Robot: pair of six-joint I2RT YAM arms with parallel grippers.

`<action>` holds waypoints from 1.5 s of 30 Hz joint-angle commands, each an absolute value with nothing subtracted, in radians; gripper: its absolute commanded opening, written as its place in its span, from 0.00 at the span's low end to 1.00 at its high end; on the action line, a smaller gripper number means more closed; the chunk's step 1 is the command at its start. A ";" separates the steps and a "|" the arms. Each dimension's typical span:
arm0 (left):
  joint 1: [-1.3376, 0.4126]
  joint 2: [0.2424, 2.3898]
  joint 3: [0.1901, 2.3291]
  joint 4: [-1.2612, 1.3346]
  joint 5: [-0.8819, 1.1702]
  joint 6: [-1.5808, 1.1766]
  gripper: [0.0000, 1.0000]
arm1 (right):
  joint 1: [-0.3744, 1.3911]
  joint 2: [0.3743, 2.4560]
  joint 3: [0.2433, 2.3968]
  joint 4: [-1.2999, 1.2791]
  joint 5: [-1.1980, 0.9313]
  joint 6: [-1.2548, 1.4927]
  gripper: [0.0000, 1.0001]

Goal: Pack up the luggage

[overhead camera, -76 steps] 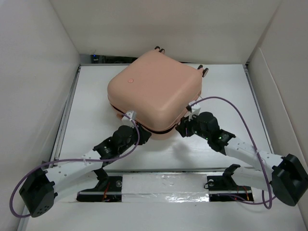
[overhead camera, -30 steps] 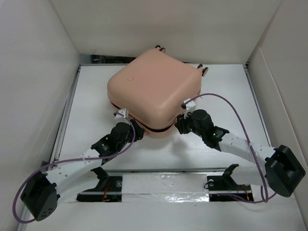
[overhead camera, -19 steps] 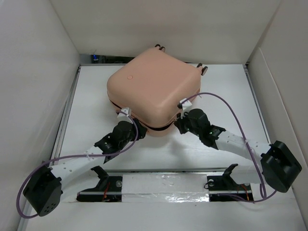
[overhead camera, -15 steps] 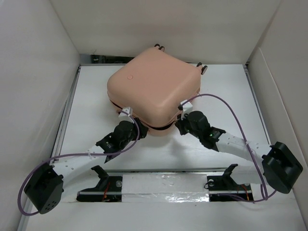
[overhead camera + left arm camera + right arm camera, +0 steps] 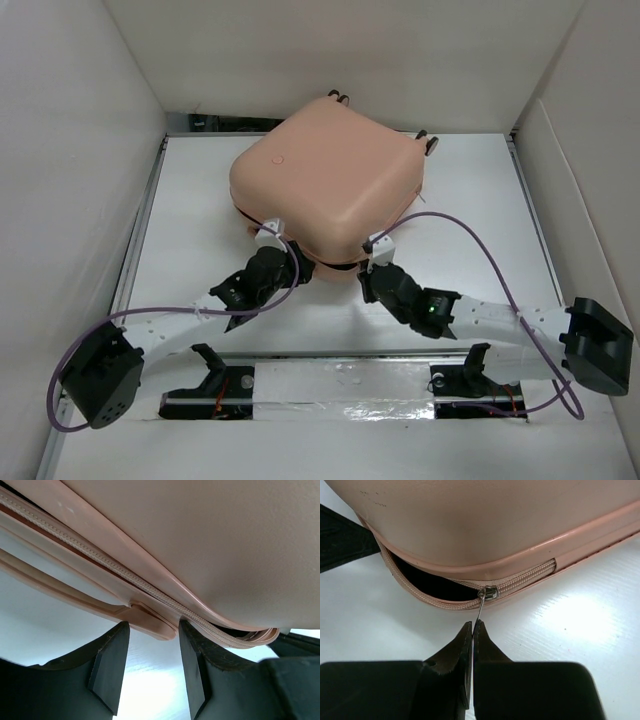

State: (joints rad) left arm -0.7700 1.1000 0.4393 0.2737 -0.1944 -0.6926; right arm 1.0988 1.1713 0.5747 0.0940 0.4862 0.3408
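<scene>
The peach-pink luggage (image 5: 330,175) lies flat on the white table, lid down, wheels (image 5: 432,143) at the far side. My left gripper (image 5: 287,256) is at its near-left edge. In the left wrist view the left gripper (image 5: 152,626) has its jaws part-way closed, flanking the end of the luggage's side handle (image 5: 150,622). My right gripper (image 5: 368,272) is at the near corner. In the right wrist view the right gripper (image 5: 472,624) is shut on the thin metal zipper pull (image 5: 482,607) hanging from the slider (image 5: 489,593). Left of the slider the seam gapes, showing black lining (image 5: 420,577).
White walls enclose the table on the left (image 5: 80,200), back and right (image 5: 590,200). A metal rail (image 5: 340,385) runs along the near edge between the arm bases. Purple cables (image 5: 470,225) loop from both wrists.
My right gripper has closed on the zipper pull and drawn back toward the near corner. The luggage has shifted slightly right. The left gripper stays at the side handle.
</scene>
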 commanded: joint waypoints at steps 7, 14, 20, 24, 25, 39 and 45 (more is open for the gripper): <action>-0.911 1.267 0.572 0.511 -0.144 -0.727 0.42 | 1.270 1.233 0.712 0.276 0.296 0.499 0.00; -0.827 1.204 0.549 0.482 -0.164 -0.724 0.42 | 1.330 1.092 0.629 0.120 0.100 0.474 0.00; -0.752 1.201 0.569 0.431 -0.173 -0.695 0.42 | 1.361 0.910 0.525 -0.070 0.181 0.566 0.00; -0.721 1.151 0.558 0.359 -0.199 -0.661 0.62 | 1.329 0.764 0.480 -0.078 0.252 0.565 0.00; -0.721 1.132 0.549 0.339 -0.207 -0.660 0.66 | 1.313 0.746 0.483 -0.095 0.247 0.561 0.00; -0.546 1.101 0.437 0.367 -0.137 -0.713 0.62 | 1.118 0.827 0.543 -0.112 0.360 0.512 0.20; -0.499 1.199 0.460 0.434 -0.127 -0.703 0.61 | 0.928 0.816 0.516 -0.020 0.273 0.430 0.46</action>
